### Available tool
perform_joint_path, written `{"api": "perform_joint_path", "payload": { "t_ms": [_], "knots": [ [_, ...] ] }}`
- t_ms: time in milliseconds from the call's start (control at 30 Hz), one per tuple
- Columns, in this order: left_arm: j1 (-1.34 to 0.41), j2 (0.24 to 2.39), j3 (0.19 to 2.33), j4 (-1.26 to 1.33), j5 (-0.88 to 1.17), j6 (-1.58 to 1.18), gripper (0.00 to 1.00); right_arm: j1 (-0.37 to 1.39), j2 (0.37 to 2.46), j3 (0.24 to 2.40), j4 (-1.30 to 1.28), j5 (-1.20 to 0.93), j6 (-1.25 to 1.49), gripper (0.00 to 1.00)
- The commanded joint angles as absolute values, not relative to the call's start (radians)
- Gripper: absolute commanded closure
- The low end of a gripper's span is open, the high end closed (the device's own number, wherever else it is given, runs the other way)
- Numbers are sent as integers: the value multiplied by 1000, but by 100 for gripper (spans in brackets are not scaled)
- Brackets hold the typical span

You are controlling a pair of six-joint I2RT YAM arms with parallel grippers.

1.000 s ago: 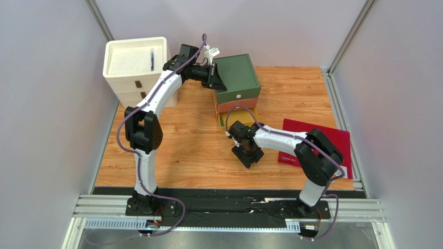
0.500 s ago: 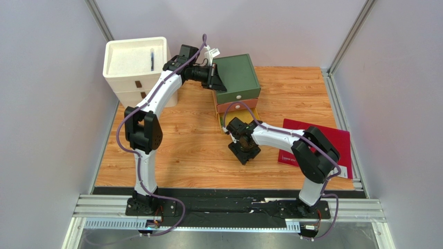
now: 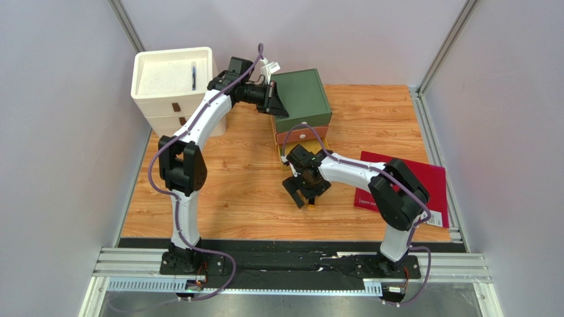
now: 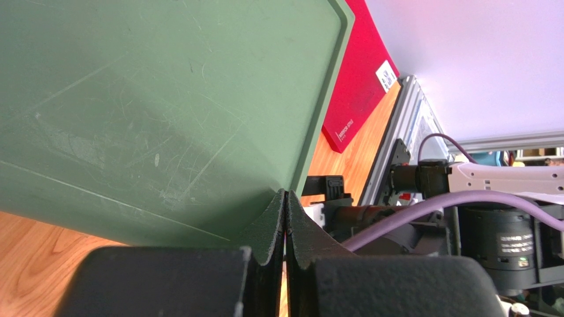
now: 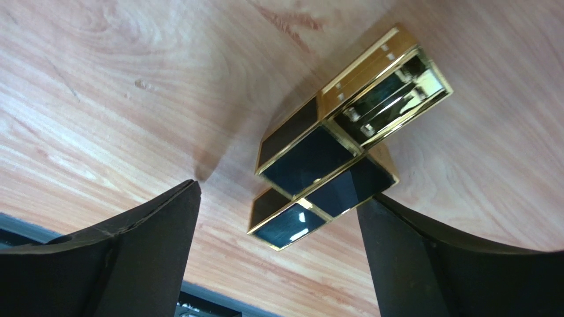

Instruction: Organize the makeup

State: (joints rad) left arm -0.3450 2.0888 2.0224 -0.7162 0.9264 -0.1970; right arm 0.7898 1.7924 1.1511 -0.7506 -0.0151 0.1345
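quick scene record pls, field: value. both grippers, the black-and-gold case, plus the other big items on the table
left gripper: shut, tips at the edge of the green drawer unit
right gripper: open, a finger on either side of the case, not closed on it
black-and-gold case: lying on the wooden table, under the right gripper
red folder: flat on the table, right side
white box: far left corner

No legible text
White print point(image 4: 343, 130) and a white label point(image 4: 385, 74) are seen on the red folder point(image 4: 361, 46), too small to be read.
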Motion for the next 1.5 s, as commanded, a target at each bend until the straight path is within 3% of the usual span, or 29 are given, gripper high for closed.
{"api": "perform_joint_path", "payload": {
  "t_ms": [0, 167, 400, 500, 900, 1467],
  "knots": [
    [-354, 2126, 1965, -877, 833, -121, 100, 761, 1845, 1184, -704, -31, 135, 20],
    [-354, 2125, 1971, -882, 828, -117, 100, 735, 1847, 1170, -704, -34, 141, 37],
    [-354, 2134, 1979, -881, 828, -124, 100, 730, 1832, 1163, -749, -61, 94, 87],
    [-354, 2135, 1985, -884, 827, -124, 100, 730, 1798, 1138, -755, -77, 83, 98],
    [-354, 2148, 1993, -864, 825, -152, 100, 732, 1579, 1129, -769, 73, -72, 100],
    [-354, 2155, 2019, -847, 802, -184, 100, 693, 1713, 1419, -592, 267, -325, 94]
  ]
}}
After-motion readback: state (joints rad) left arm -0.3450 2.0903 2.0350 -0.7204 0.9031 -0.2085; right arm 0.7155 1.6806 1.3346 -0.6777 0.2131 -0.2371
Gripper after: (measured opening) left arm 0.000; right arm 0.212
